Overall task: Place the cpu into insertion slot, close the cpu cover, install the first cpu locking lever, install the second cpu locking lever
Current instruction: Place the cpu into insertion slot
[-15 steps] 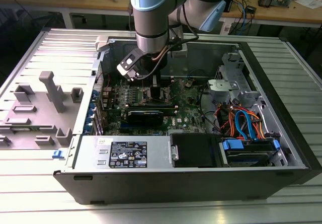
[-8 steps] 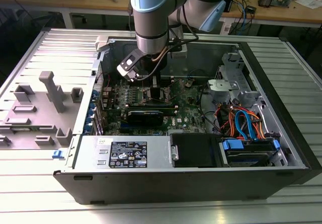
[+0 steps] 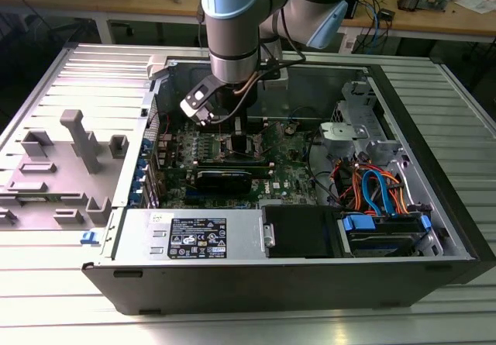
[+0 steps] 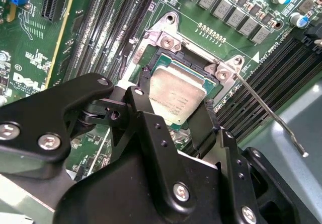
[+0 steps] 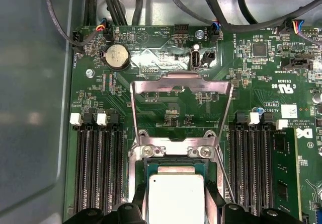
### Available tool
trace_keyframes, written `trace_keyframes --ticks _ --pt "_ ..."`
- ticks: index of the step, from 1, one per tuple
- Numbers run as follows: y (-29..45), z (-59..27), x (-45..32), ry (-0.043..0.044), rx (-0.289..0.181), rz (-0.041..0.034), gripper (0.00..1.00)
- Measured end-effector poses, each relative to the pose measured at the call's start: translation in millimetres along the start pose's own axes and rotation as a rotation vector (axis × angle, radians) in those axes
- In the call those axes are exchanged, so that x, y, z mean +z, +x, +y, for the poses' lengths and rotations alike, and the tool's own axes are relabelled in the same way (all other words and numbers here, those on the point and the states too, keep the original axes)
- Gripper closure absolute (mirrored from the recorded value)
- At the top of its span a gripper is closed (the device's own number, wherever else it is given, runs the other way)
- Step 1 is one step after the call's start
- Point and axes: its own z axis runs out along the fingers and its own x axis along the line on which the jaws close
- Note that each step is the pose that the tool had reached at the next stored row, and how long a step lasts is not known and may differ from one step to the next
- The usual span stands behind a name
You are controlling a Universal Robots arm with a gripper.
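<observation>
1. The cpu (image 4: 177, 94) is a small, flat square. Its top is dull silver metal and it has a thin green edge.
2. It sits right over the insertion slot (image 4: 166, 42). It may be all the way down in the slot, but the black fingers hide that part.
3. The gripper (image 4: 176, 105) is just above the slot. Its jaws are pulled in narrow, and the fingers (image 4: 207, 126) pinch the cpu by two opposite edges.
4. The cpu is probably light and stiff. Its top looks smooth, so it could slip.
5. The underside and the slot are likely easy to hurt. The side edges are the best place to hold it, with a soft squeeze and the chip kept flat.
6. The cpu cover (image 5: 211, 84) is a thin, shiny metal frame with a square hole. It is flipped back behind the slot, hinged at the slot's rim.
7. A thin wire lever (image 4: 266, 108) sticks out beside the slot, up off the green board (image 5: 176, 48).
8. Long black card slots (image 5: 100, 168) run along both sides of the slot.
</observation>
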Motion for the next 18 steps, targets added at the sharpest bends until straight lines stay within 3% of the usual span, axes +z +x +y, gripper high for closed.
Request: trace_keyframes --ticks 8,9,10,11,18 --pt "1.2 0.6 0.9 0.0002 -0.001 -0.0039 0.45" --pt "1.2 0.5 1.0 0.0001 -0.001 -0.0069 0.45" --pt "1.3 0.5 0.9 0.0004 -0.002 -0.0173 0.45" --pt "1.4 0.5 0.9 0.0004 -0.002 -0.0186 0.45" --pt "2.5 0.4 1.9 0.0006 -0.002 -0.0188 0.45"
